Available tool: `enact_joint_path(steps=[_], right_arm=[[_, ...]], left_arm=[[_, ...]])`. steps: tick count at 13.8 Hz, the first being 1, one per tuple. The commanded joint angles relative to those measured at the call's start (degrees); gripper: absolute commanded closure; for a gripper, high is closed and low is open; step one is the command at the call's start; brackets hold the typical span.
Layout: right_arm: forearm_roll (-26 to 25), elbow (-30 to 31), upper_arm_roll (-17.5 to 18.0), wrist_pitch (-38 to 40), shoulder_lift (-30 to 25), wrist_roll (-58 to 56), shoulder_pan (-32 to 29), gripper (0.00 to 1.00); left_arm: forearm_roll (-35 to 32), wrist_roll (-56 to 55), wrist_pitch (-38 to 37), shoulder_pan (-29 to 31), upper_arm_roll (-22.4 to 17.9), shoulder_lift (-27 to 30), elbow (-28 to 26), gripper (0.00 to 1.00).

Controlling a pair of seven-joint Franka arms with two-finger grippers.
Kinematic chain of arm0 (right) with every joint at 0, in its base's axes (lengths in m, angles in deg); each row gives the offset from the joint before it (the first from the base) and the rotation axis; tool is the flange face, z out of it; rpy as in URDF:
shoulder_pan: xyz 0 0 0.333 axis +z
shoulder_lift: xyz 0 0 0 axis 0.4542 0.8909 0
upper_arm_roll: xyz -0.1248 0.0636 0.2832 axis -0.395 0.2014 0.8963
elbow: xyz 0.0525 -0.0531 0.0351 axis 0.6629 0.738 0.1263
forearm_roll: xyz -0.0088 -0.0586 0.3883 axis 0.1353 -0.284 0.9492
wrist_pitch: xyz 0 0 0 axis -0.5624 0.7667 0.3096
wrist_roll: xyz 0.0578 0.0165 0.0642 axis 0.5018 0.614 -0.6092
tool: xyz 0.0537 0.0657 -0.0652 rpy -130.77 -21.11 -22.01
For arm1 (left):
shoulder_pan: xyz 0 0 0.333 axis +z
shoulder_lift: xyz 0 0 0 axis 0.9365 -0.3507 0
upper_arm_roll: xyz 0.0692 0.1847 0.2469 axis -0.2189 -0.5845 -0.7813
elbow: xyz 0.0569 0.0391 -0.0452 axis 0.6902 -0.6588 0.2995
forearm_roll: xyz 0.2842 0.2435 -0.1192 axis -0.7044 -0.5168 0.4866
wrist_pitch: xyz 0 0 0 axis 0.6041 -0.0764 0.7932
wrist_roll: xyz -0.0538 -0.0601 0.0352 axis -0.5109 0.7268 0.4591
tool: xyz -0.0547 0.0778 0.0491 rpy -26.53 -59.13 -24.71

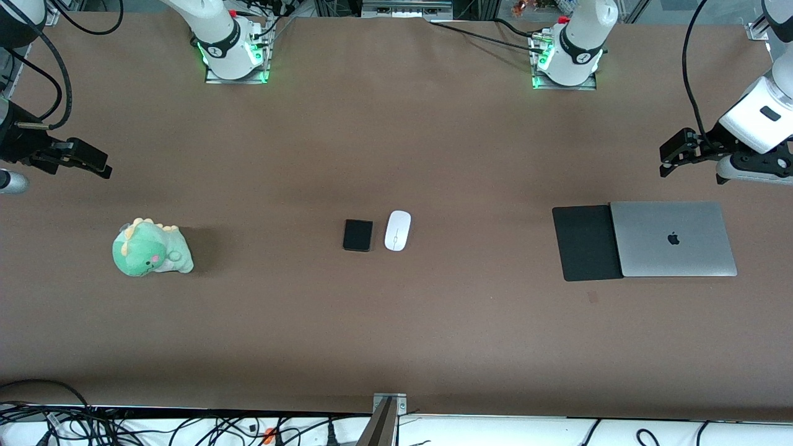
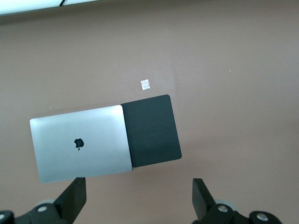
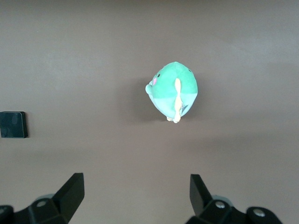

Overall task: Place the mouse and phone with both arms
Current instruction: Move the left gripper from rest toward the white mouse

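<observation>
- Front view: the phone [image 1: 358, 235] and the mouse [image 1: 397, 230] lie side by side at the middle of the table [image 1: 396, 334], just apart, the phone toward the right arm's end. Neither is touched.
- From the mouse, a closed laptop [image 1: 673, 239] sits at about 3 o'clock, well apart, its edge overlapping a black pad [image 1: 585, 243]. A green plush dinosaur [image 1: 150, 249] sits at about 9 o'clock from the phone, also well apart.
- The left gripper [image 1: 675, 152] hangs in the air at about 12 o'clock from the laptop, over bare table. The right gripper [image 1: 87, 162] hangs at about 11 o'clock from the plush. Both are empty.
- The task looks not yet begun: both arms are parked at the table's ends, so the step in hand is the first reach.
- Left wrist view: the left claw's fingers [image 2: 72, 198] stand wide apart with nothing between them; below lie the laptop [image 2: 81, 142] and pad [image 2: 152, 130]. The mouse is out of sight here.
- Right wrist view: the right claw's fingers [image 3: 70, 191] are likewise spread and empty; the plush [image 3: 174, 91] lies below, and the phone [image 3: 12, 124] shows at the edge, about 9 o'clock from the plush.
- Next, I judge, each arm must swing in toward the centre and descend, the right on the phone and the left on the mouse. The two lie close together, so the claws risk crowding each other.
</observation>
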Motion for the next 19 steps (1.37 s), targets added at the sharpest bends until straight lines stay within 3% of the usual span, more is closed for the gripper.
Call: enact_joint_path(steps=[1,19], right_arm=[[0.14,-0.51,0.03,-0.15,0.14,0.48,0.16,0.0],[0.14,-0.51,0.03,-0.15,0.23,0.48,0.16,0.0]], left_arm=[[-0.11,0.27,-1.4,0.29,0.2,-1.72,2.81,0.0],[0.07,0.36,-2.98,0.29,0.2,-4.45,3.52,0.0]])
